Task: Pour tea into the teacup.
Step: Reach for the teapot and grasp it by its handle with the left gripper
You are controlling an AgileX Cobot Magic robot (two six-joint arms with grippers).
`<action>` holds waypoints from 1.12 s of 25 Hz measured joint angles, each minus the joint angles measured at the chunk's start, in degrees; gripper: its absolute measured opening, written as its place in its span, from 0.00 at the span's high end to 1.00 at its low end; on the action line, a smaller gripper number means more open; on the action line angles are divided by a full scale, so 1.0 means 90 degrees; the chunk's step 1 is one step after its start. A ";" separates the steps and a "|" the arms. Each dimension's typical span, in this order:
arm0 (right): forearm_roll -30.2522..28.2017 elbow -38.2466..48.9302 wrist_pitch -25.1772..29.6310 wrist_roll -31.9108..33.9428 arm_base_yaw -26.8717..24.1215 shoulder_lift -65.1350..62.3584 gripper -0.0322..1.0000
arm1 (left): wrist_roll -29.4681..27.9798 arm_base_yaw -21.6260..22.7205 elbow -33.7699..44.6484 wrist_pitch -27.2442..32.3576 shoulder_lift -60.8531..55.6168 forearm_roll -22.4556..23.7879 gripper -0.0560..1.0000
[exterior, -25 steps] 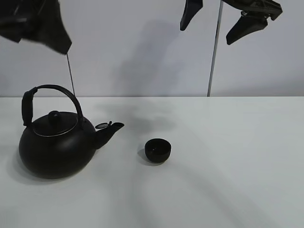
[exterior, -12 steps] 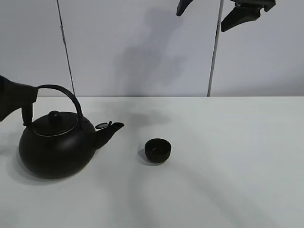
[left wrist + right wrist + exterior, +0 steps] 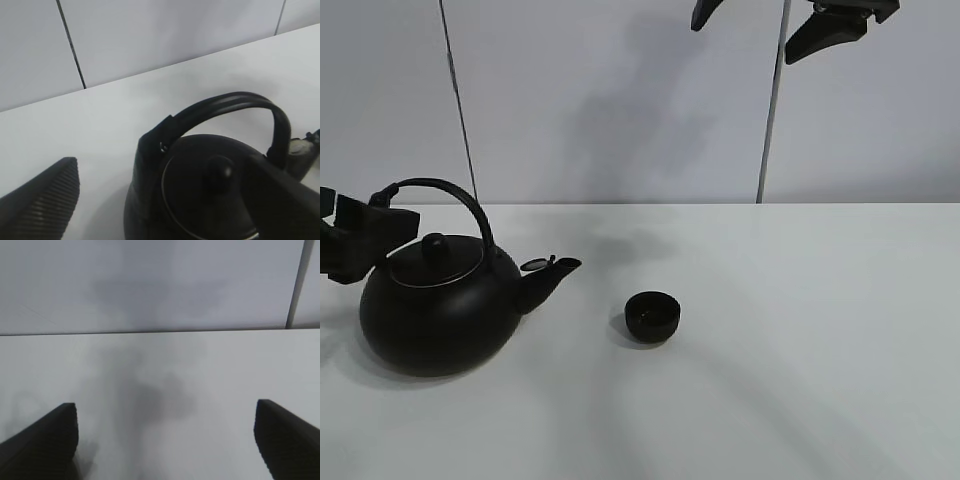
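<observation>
At the far left, the left gripper [image 3: 375,232] sits low beside the kettle [image 3: 435,320]. Its jaws are apart and appear to flank the rear end of the arched handle without clamping it, probably lined up to lift and tip. The kettle stands upright on the surface [image 3: 800,330], its spout aimed at the teacup [image 3: 652,315]. The teacup stands upright near the spout but apart from it, so a forward tilt should reach it. High at the right, the right gripper [image 3: 760,22] hangs with jaws apart, empty and clear of the pour. No writing is readable.
</observation>
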 joint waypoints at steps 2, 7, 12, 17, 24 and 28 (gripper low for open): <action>0.0000 0.0000 -0.0061 0.0000 0.0000 0.0001 0.33 | 0.0206 0.0000 0.0000 -0.0367 0.0216 -0.0202 0.35; 0.0000 0.0000 -0.0077 0.0000 0.0000 0.0001 0.33 | 0.0384 0.0000 -0.0029 -0.0945 0.0747 -0.0505 0.35; 0.0000 0.0000 -0.0082 0.0000 0.0000 0.0001 0.33 | 0.0523 0.0000 -0.0273 -0.1177 0.1051 -0.0628 0.35; 0.0000 0.0000 -0.0093 0.0000 0.0000 0.0001 0.33 | 0.0557 0.0000 -0.0520 -0.1155 0.1214 -0.0675 0.35; 0.0000 0.0000 -0.0113 0.0000 0.0000 0.0001 0.33 | 0.0557 0.0000 -0.0595 -0.1172 0.1563 -0.0724 0.35; 0.0000 0.0000 -0.0113 0.0000 0.0000 0.0001 0.33 | 0.0557 0.0000 -0.0595 -0.1318 0.1568 -0.0779 0.43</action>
